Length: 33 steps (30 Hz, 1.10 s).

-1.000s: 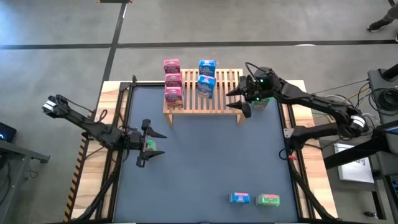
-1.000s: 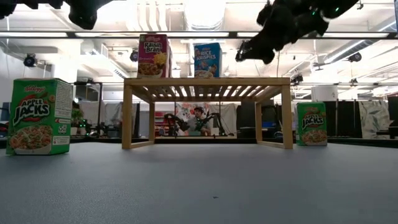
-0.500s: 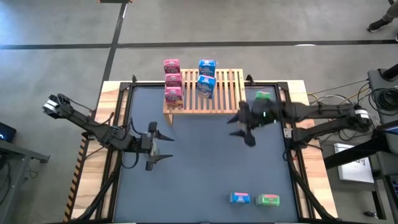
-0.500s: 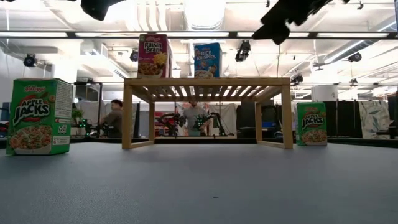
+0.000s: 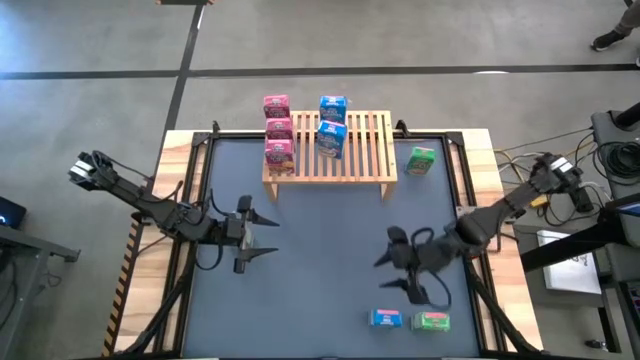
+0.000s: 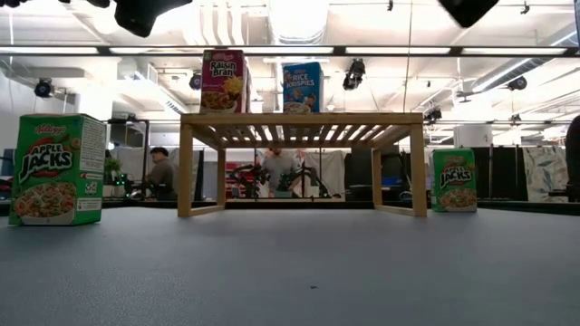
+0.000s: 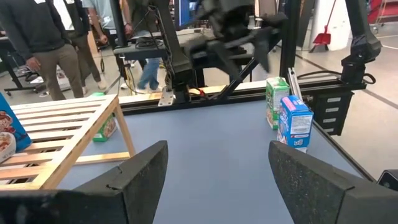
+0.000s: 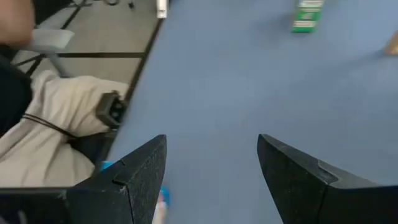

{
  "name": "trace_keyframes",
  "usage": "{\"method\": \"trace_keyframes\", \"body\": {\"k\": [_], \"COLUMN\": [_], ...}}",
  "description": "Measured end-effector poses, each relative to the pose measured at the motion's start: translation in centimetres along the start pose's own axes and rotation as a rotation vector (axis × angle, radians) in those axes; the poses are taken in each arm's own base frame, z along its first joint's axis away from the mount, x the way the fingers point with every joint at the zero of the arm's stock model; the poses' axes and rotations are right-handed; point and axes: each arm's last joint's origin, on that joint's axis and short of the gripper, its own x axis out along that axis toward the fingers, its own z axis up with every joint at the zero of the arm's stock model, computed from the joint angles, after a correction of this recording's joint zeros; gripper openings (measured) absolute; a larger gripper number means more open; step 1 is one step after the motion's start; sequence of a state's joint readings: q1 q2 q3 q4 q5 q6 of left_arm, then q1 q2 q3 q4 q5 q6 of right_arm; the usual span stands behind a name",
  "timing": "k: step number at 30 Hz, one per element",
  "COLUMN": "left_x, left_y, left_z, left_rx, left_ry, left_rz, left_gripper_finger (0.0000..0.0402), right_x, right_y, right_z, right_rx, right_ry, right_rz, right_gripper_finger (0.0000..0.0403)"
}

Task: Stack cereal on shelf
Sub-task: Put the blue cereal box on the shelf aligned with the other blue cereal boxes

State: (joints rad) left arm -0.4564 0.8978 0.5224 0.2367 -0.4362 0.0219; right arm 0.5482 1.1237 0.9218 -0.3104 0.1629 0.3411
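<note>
High view: right gripper point(image 5: 405, 272) empty, fingers parted, hovers near blue box point(image 5: 386, 318) and green box point(image 5: 432, 321) at front edge. Step: fetching next cereal for shelf point(image 5: 358, 150). Next: descend, straddle blue box, clamp. Left gripper point(image 5: 252, 233) waits, spread, empty.

Right gripper point(image 5: 400, 272) — now nearer front boxes

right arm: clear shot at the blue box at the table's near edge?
Probably yes. The right gripper hangs open just short of the blue cereal box, with only bare mat between them. The green cereal box stands close beside it, so the far finger has little room.
</note>
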Motion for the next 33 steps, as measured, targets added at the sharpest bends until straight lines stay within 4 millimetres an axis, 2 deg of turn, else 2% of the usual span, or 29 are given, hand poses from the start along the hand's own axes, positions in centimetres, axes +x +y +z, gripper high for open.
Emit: {"method": "trace_keyframes", "body": {"k": [4,11,21,27,33], "left_x": [0.0,0.0,0.0,0.0,0.0], "left_y": [0.0,0.0,0.0,0.0,0.0], "left_z": [0.0,0.0,-0.2,-0.8,-1.6], "left_rx": [-0.006,-0.013,-0.025,-0.055,-0.093], "left_ry": [0.000,0.000,0.015,0.029,0.051], "left_rz": [0.000,0.000,0.001,0.001,0.002], "left_gripper_finger": [0.0262,0.0262,0.0262,0.0262,0.0262], "right_x": [1.5,4.2,6.0,7.4,7.1], "right_y": [2.2,4.1,7.7,8.4,9.0], "right_z": [-1.1,-2.6,0.3,0.5,1.7], "right_rx": [-0.001,0.072,0.011,-0.007,0.115], "right_ry": [0.021,0.125,0.234,0.376,0.486], "right_rz": [0.021,0.013,-0.032,-0.113,-0.215], "right_gripper_finger": [0.0238,0.0237,0.0237,0.0237,0.0237]}}
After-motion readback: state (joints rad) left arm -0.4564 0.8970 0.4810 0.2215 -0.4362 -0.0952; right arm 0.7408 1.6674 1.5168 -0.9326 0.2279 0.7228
